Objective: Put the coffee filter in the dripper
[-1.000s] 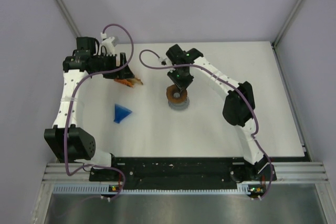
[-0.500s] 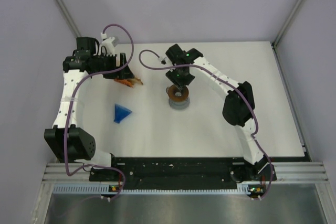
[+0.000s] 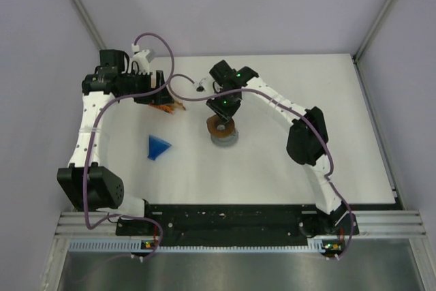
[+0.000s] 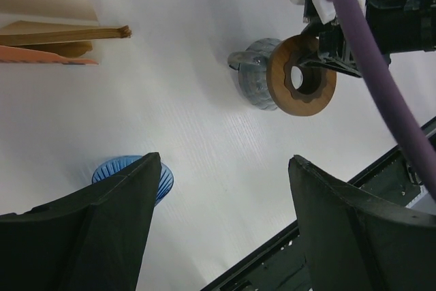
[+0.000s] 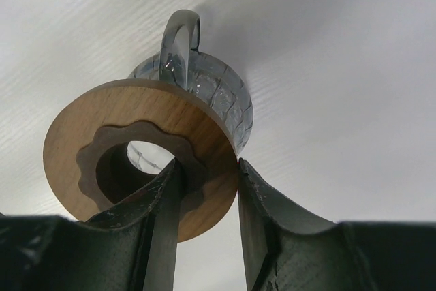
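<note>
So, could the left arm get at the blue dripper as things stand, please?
Probably yes: the left fingers stand open and empty, the dripper lies on bare table close by, and the right arm is off at the brown ring.

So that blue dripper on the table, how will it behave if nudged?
The dripper lies on its side, so as a cone it would probably roll in a curve, not slide straight. It looks like thin translucent plastic, so likely light and easily knocked away. Its ribbed wall probably stays stiff.
</note>
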